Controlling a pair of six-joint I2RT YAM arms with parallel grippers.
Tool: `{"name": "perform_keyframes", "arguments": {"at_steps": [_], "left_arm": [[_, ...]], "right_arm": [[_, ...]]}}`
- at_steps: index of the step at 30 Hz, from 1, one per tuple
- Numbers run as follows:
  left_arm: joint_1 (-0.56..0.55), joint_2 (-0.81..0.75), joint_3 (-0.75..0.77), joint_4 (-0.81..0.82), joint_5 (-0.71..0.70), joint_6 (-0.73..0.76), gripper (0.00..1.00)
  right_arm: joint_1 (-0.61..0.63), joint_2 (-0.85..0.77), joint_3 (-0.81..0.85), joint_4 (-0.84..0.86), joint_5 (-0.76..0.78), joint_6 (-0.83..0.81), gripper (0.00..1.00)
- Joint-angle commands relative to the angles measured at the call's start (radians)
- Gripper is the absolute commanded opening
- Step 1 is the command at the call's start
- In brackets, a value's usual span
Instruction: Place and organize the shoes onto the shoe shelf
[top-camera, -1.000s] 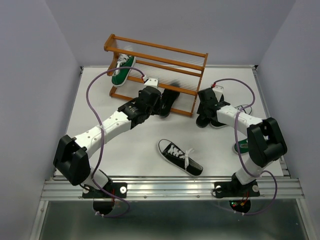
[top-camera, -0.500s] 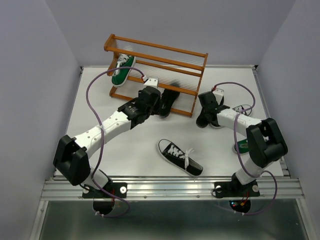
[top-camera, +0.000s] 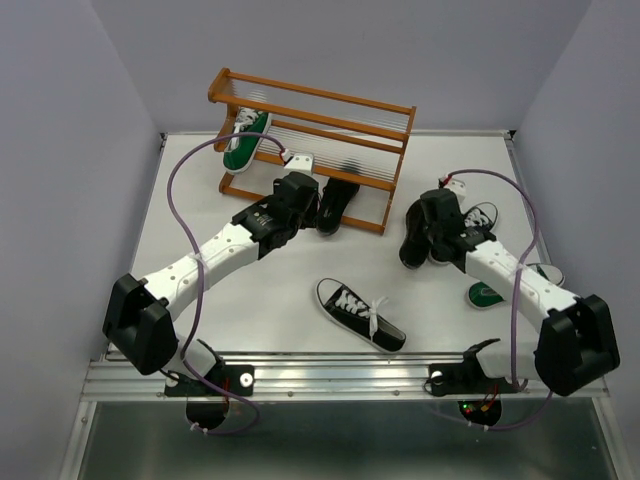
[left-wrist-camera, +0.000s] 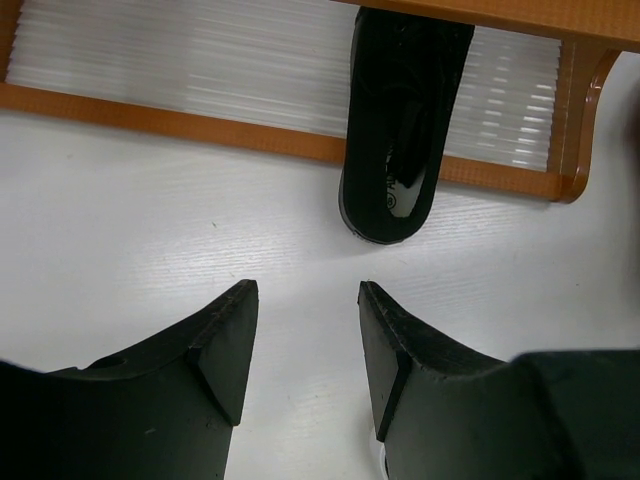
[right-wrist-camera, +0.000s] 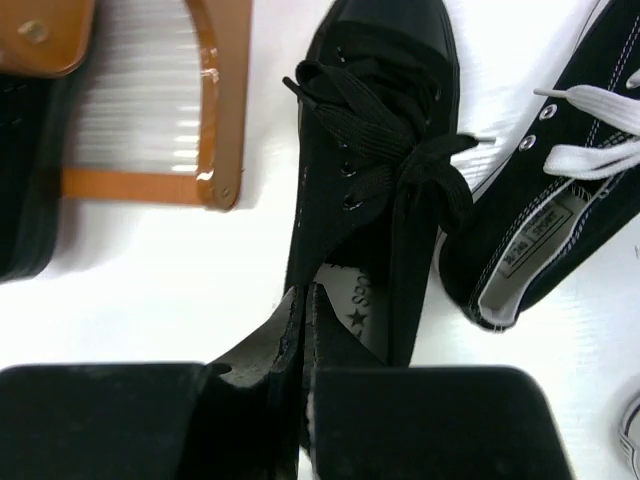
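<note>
All-black shoe (right-wrist-camera: 372, 190) is held up off the table just right of the right end of the shoe shelf (right-wrist-camera: 225, 100), and I am pinching its side wall at the heel opening with my right gripper (right-wrist-camera: 300, 330), fingers almost together. My left gripper (left-wrist-camera: 305, 340) is hovering over the table, fingers spread and empty, near the second all-black shoe (left-wrist-camera: 400, 110) sitting on the lower tier.
</note>
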Motion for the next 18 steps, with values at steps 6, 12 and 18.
{"name": "perform_keyframes", "arguments": {"at_steps": [6, 12, 18], "left_arm": [[-0.004, -0.018, 0.026, -0.001, -0.067, 0.031, 0.55], [-0.004, 0.004, 0.045, -0.011, -0.09, 0.039, 0.55], [-0.004, 0.017, 0.049, -0.011, -0.081, 0.041, 0.55]], "right_arm": [[0.008, -0.204, -0.01, -0.159, -0.175, -0.052, 0.01], [0.008, -0.221, -0.007, -0.202, -0.167, -0.047, 0.01], [0.008, -0.127, -0.041, -0.182, -0.207, -0.044, 0.21]]}}
